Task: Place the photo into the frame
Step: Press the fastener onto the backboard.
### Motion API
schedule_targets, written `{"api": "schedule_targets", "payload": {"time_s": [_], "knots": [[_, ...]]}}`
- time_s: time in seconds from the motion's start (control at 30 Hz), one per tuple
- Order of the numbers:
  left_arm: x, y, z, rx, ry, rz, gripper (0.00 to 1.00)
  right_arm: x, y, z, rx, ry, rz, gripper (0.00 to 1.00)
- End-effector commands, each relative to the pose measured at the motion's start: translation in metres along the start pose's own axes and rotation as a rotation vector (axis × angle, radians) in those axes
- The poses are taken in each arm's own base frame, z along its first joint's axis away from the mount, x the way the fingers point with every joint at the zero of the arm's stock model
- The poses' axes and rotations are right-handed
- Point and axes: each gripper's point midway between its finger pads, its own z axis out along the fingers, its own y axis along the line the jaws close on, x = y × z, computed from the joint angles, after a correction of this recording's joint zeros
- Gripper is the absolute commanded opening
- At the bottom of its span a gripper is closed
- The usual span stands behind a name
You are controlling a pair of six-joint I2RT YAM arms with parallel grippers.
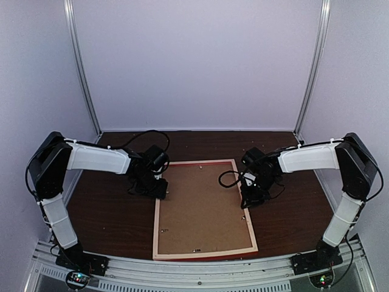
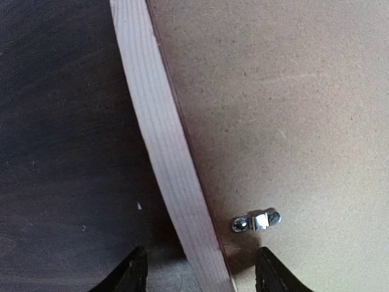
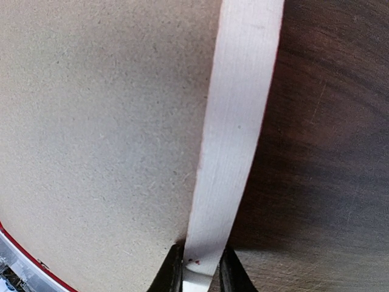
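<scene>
The frame lies face down on the dark table, pale wood back up and red outer edges showing. A brown backing board fills it. The photo is not in view. My left gripper is open and straddles the frame's left rail, one finger over the table and the other over the board; its midpoint is on the rail. My right gripper is shut on the frame's right rail, its tips pinching the wood from both sides.
A small metal turn clip sits on the board just inside the left rail, near my left gripper's right finger. More clips dot the board's edge. The frame's near rail lies at the table's front edge.
</scene>
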Motion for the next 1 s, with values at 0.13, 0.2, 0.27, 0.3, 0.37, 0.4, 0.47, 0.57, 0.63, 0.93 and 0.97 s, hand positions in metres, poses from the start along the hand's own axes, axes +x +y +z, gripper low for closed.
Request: {"api": "schedule_targets", "payload": {"time_s": [0.13,0.2,0.27,0.3,0.37,0.4,0.47,0.57,0.63,0.93,0.97], "knots": [[-0.008,0.0,0.01,-0.021,-0.009,0.037,0.61,0.004,-0.021,0.01,0.071,0.005,-0.016,0.11],[-0.01,-0.002,0.013,-0.021,-0.011,0.039,0.61,0.004,-0.021,0.01,0.071,0.004,-0.016,0.11],[-0.011,-0.002,0.016,-0.023,-0.011,0.038,0.6,0.004,-0.021,0.01,0.07,0.005,-0.016,0.12],[-0.012,-0.003,0.017,-0.025,-0.012,0.035,0.6,0.004,-0.02,0.01,0.07,0.004,-0.016,0.12],[-0.013,-0.002,0.019,-0.033,-0.012,0.032,0.59,0.005,-0.021,0.01,0.069,0.004,-0.015,0.12],[-0.013,-0.001,0.02,-0.041,-0.012,0.028,0.58,0.005,-0.021,0.01,0.07,0.004,-0.013,0.12],[-0.013,0.001,0.021,-0.049,-0.014,0.022,0.56,0.006,-0.021,0.01,0.07,0.005,-0.013,0.12],[-0.012,0.003,0.024,-0.06,-0.011,0.014,0.53,0.007,-0.021,0.01,0.069,0.004,-0.013,0.12],[-0.013,0.003,0.025,-0.064,-0.01,0.009,0.51,0.007,-0.021,0.01,0.068,0.005,-0.012,0.12],[-0.013,0.003,0.032,-0.059,0.005,-0.014,0.37,0.01,-0.023,0.009,0.067,0.002,-0.005,0.12],[-0.012,0.003,0.032,-0.057,0.008,-0.014,0.35,0.009,-0.023,0.009,0.065,0.001,-0.006,0.12]]}}
